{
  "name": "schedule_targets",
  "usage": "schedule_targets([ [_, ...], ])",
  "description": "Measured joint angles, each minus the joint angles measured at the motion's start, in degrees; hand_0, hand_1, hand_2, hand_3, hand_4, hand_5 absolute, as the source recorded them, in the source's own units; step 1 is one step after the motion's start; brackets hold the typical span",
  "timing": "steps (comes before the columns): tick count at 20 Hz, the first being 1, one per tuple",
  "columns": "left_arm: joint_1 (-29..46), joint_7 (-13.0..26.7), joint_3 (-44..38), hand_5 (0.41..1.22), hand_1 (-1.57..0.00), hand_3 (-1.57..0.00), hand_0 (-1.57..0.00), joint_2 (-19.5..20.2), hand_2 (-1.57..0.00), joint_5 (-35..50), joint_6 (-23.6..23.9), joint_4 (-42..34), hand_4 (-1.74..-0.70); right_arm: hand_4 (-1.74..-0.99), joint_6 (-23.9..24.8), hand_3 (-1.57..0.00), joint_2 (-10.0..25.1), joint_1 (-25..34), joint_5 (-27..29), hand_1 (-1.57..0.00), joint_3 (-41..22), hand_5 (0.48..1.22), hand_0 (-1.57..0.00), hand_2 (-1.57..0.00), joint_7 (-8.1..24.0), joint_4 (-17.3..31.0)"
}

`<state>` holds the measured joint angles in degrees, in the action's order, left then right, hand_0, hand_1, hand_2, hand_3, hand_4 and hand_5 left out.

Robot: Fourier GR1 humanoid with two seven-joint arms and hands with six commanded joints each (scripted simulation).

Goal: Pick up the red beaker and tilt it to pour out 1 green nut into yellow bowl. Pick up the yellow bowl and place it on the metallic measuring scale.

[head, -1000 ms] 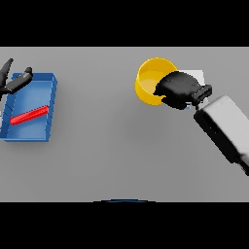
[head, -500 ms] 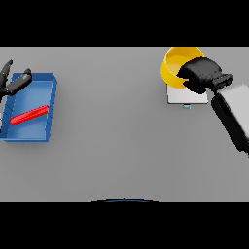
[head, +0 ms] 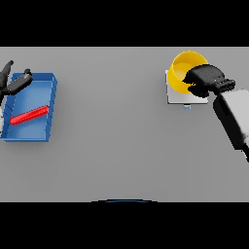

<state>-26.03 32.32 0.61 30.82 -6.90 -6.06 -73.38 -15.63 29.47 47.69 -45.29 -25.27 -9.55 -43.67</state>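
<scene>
Over the half-hidden scale, the right robot hand clamps the yellow bowl, covering its near rim.

Right hand covers yellow bowl rim | bowl hides most of scale | left hand cut by edge
</scene>
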Motion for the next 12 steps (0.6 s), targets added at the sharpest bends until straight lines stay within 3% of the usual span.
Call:
schedule_targets([
  [5,0.6,0.3,0.3,0.783,0.0,0.0,0.0,0.2,0.0,-0.1,-0.3,-0.6,-0.84,-1.741,0.3,-1.45,-0.7,0.4,-0.6,-1.57,-0.5,1.221,-1.57,-1.37,-0.2,2.9],
  [7,0.6,-0.1,0.1,0.779,0.0,0.0,0.0,0.2,0.0,0.1,-0.3,-0.2,-0.84,-1.741,0.6,-1.25,0.0,0.3,-0.4,-1.5,-0.3,1.221,-1.57,-1.44,-1.2,3.2],
  [8,0.6,0.3,-0.1,0.775,0.0,0.0,0.0,0.8,0.0,0.1,-0.6,-0.4,-0.84,-1.682,0.2,-1.11,0.0,0.3,-0.1,-1.43,0.1,1.221,-1.56,-1.34,-0.4,3.0],
  [9,0.0,0.6,0.0,0.773,0.0,0.0,0.0,0.3,0.0,0.2,-0.6,0.0,-0.84,-1.632,-0.2,-0.96,-0.4,0.5,-0.1,-1.28,0.1,1.145,-1.47,-1.18,0.3,3.2],
  [12,0.3,0.4,-0.3,0.768,0.0,0.0,0.0,0.6,0.0,0.2,-0.5,0.1,-0.83,-1.535,-1.6,-0.58,-1.0,0.5,1.3,-0.81,1.1,0.965,-0.95,-0.71,1.2,3.6],
])
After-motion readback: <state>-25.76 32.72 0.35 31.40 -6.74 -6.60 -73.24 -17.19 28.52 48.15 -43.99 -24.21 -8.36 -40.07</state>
